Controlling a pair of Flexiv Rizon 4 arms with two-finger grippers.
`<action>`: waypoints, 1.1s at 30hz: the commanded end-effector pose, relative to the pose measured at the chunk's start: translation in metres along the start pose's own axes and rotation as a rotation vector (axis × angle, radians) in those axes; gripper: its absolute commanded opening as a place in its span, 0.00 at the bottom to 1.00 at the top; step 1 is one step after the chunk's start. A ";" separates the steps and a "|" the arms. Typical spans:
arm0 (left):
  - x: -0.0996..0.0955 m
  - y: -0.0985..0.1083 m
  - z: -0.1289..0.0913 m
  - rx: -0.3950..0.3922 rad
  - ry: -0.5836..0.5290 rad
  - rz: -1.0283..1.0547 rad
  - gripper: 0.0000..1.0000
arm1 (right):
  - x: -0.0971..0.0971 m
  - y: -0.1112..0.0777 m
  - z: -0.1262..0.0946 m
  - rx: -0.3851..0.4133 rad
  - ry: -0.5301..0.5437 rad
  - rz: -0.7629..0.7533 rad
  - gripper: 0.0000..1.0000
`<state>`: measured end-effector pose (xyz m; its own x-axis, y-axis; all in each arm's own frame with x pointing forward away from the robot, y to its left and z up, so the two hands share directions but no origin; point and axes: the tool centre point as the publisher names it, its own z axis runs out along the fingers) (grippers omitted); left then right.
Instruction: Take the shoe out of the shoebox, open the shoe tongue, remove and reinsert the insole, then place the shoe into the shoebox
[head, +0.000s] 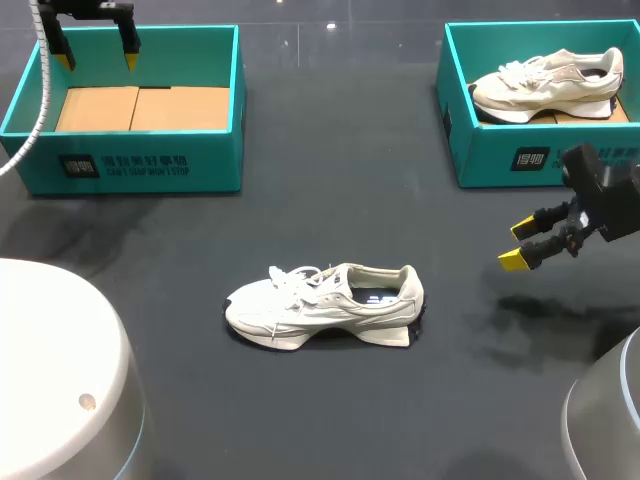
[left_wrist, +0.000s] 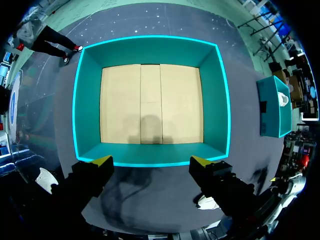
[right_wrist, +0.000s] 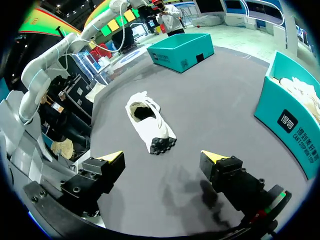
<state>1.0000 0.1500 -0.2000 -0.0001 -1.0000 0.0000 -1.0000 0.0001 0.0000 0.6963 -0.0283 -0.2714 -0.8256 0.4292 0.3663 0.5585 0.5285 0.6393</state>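
On the dark grey table (head: 330, 150), a teal cardboard left shoebox (head: 140, 165) and a matching right shoebox (head: 500, 150) sit at the far corners, the right one holding a cream sneaker (head: 545, 85). A white lace-up shoe (head: 325, 305) stands on its sole mid-table, well apart from both. The left gripper (head: 97, 60) hangs over the left shoebox and the right gripper (head: 517, 244) near the right shoebox, both with jaws released

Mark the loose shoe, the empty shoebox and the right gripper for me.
loose shoe (head: 325, 300): head view, middle of its upper.
empty shoebox (head: 215, 160): head view, its front wall.
right gripper (head: 517, 244): head view, midway between its yellow tips.
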 end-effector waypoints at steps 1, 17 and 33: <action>0.000 0.000 0.000 0.000 0.000 0.000 1.00 | -0.010 -0.007 0.006 -0.142 0.067 -0.108 1.00; 0.000 0.000 0.000 0.000 0.000 0.000 1.00 | -0.015 -0.016 0.008 -0.192 -0.141 -0.223 1.00; 0.000 0.000 0.000 0.000 0.000 0.000 1.00 | -0.043 -0.052 0.030 -0.299 -0.061 -0.314 1.00</action>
<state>1.0000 0.1499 -0.2000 -0.0004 -1.0000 0.0000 -1.0000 0.0004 0.0000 0.6985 -0.0525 -0.3273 -0.9342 0.3457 0.0879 0.2411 0.4304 0.8698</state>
